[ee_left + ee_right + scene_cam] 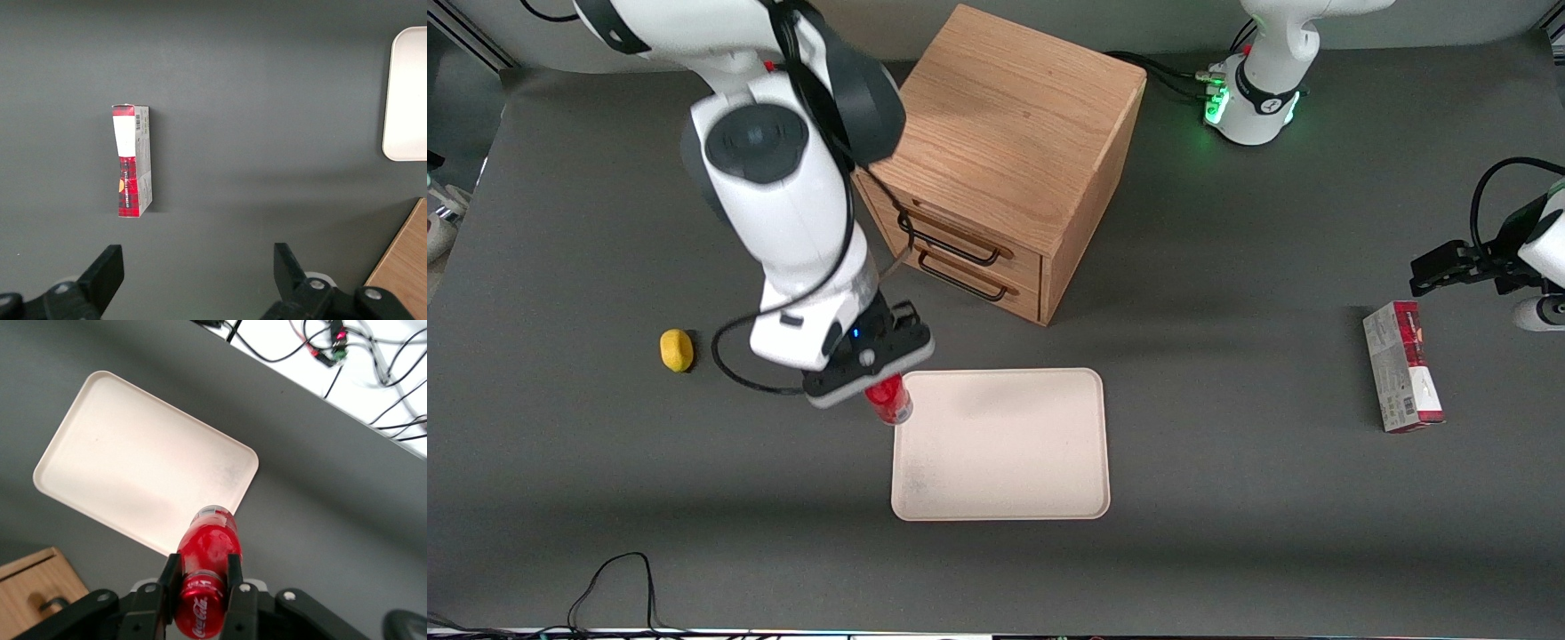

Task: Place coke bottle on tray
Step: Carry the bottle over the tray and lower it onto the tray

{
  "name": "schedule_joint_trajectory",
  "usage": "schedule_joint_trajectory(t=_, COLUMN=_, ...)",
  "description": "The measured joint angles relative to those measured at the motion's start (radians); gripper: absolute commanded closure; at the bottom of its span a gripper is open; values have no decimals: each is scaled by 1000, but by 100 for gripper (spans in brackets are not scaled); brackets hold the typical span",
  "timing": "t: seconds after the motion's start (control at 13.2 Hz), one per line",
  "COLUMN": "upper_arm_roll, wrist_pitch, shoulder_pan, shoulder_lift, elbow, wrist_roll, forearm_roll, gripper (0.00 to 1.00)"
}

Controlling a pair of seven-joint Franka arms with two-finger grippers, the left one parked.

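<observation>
Front view
Gripper: the right arm's black two-finger gripper (pixel 879 384) hangs above the tray's edge at the working arm's end, at the corner nearest the cabinet.
Coke bottle: the small slim red coke bottle (pixel 889 400) juts from under the gripper, over that tray corner.
Tray: the flat cream rectangular tray (pixel 1005 444) lies mostly toward the parked arm from the gripper.
Cabinet: the oak two-drawer cabinet (pixel 1005 151) stands farther from the camera than the gripper.
Lemon: a small yellow lemon-like object (pixel 677 349) lies on the dark table (pixel 1227 533), toward the working arm's end.

Left wrist view
Carton: a red-and-white rectangular carton (pixel 132 161) lies well apart from the tray (pixel 405 93).

Right wrist view
Grip: the fingers (pixel 167 571) are closed against the sides of the coke bottle (pixel 208 577), clear base outward, above the tray's (pixel 133 453) edge.
</observation>
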Motion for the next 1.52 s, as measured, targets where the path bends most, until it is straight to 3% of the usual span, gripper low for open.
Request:
schedule_joint_trajectory(t=0.23, upper_arm_roll=0, wrist_pitch=107, shoulder_pan=-65, shoulder_lift=83, elbow=-1, wrist_roll=-5, forearm_roll=91, gripper=100)
schedule_joint_trajectory(t=0.76, upper_arm_roll=0, wrist_pitch=273, shoulder_pan=-49, shoulder_lift=214, elbow=-3, wrist_roll=-4, forearm_roll=66, gripper=100)
schedule_joint_trajectory(t=1.29, upper_arm_roll=-3, wrist_pitch=312, shoulder_pan=-49, shoulder_lift=284, elbow=-2, wrist_roll=-4, forearm_roll=56, gripper=100)
schedule_joint_trajectory(t=1.36, upper_arm_roll=-3, wrist_pitch=312, shoulder_pan=-49, shoulder_lift=284, elbow=-2, wrist_roll=-4, forearm_roll=55, gripper=72)
schedule_joint_trajectory(t=1.44, upper_arm_roll=-3, wrist_pitch=312, shoulder_pan=-49, shoulder_lift=284, elbow=-2, wrist_roll=-3, forearm_roll=55, gripper=11)
schedule_joint_trajectory(t=1.52, upper_arm_roll=-3, wrist_pitch=312, shoulder_pan=-49, shoulder_lift=284, elbow=-2, wrist_roll=-2, forearm_roll=55, gripper=0)
